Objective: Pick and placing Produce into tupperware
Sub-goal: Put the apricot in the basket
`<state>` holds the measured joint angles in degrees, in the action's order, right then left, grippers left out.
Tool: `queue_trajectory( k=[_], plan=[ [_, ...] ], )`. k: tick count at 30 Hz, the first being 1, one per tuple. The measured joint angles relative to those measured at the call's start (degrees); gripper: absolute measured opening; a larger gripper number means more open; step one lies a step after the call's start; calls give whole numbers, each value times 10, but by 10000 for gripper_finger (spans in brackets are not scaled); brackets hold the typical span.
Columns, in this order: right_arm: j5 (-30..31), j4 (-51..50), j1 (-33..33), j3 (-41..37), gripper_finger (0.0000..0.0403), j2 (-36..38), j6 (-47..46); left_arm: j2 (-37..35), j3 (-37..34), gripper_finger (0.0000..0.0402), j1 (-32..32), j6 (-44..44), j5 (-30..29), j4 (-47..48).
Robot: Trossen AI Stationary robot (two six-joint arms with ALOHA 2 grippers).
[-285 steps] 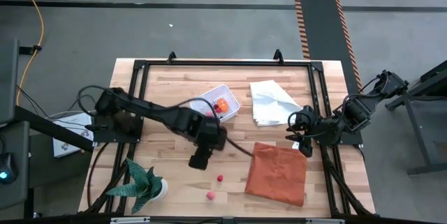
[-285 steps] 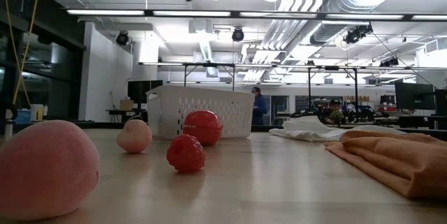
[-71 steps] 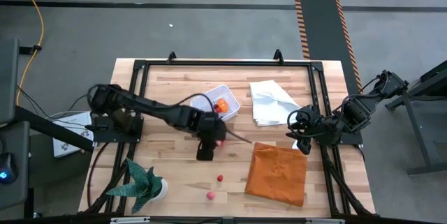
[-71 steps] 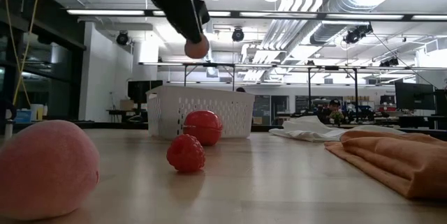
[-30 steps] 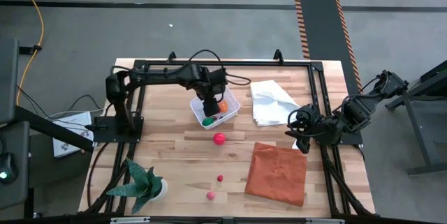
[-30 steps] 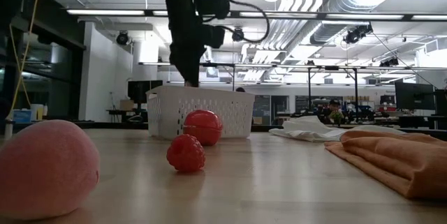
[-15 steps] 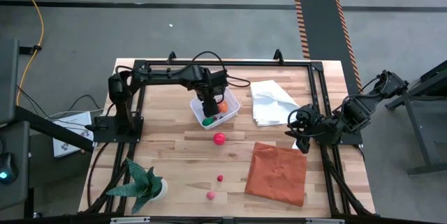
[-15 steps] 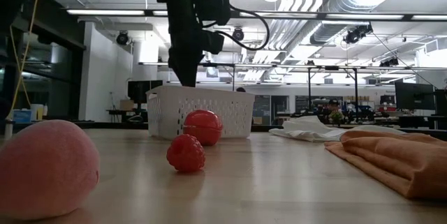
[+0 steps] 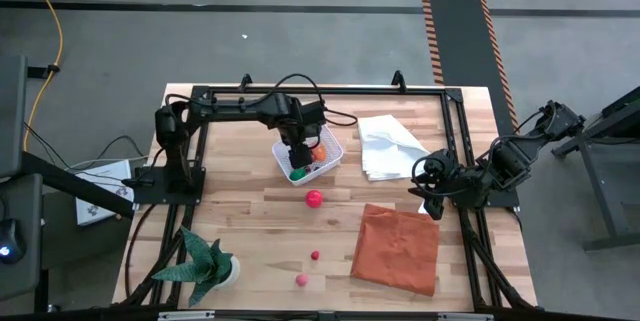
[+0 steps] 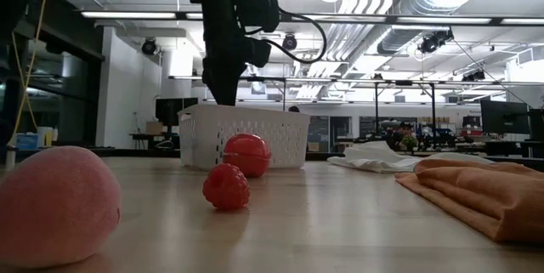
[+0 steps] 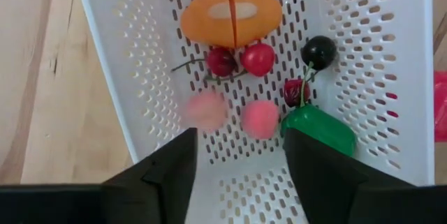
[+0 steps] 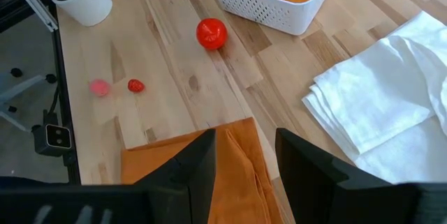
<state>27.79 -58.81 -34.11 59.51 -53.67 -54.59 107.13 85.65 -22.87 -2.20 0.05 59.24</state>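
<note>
High view puts the left gripper (image 9: 297, 151) just above frame centre, hovering over the white tupperware (image 9: 331, 156), which sits on the wooden table (image 9: 240, 176). Left wrist view looks straight down into the tub past two dark fingers (image 11: 167, 172) spread apart and holding nothing. Already in the tub: an orange piece (image 11: 231, 15) at top centre, two red cherries (image 11: 239, 61) under it, a dark ball (image 11: 319, 51) to the right, a green piece (image 11: 318, 130) at lower right, and a pink ball (image 11: 260, 118) at mid-frame. A blurred pink shape (image 11: 206, 109) just left of that ball looks like another pink piece in motion; cannot tell for sure.

Still out on the table in the high view: a large red ball (image 9: 314, 199) just below the tub, a small red berry (image 9: 315, 256) further down, and a pink piece (image 9: 300, 280) near the bottom edge. Low view shows the same three in front of the tub.

Right gripper (image 9: 432, 187) waits at the right of the frame, between the white cloth (image 9: 385, 151) and the orange cloth (image 9: 396, 249); fingers (image 12: 199, 168) spread in the right wrist view, nothing between them.

Judged well past halfway: most of the produce in, three pieces left to pick up and drop in.
</note>
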Motion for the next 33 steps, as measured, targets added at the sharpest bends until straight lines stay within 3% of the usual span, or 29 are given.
queue_trajectory(
  k=[4,9,25,33],
  plan=[
    [0,0,0,0,138,0,0,0,0,224,0,1,0,10],
    [0,0,0,0,138,0,0,0,0,217,0,3,6,23],
    [0,0,0,0,138,0,6,-66,0,87,1,7,26,52],
    [-1,29,0,0,138,0,13,-121,0,39,32,6,53,81]
  ],
)
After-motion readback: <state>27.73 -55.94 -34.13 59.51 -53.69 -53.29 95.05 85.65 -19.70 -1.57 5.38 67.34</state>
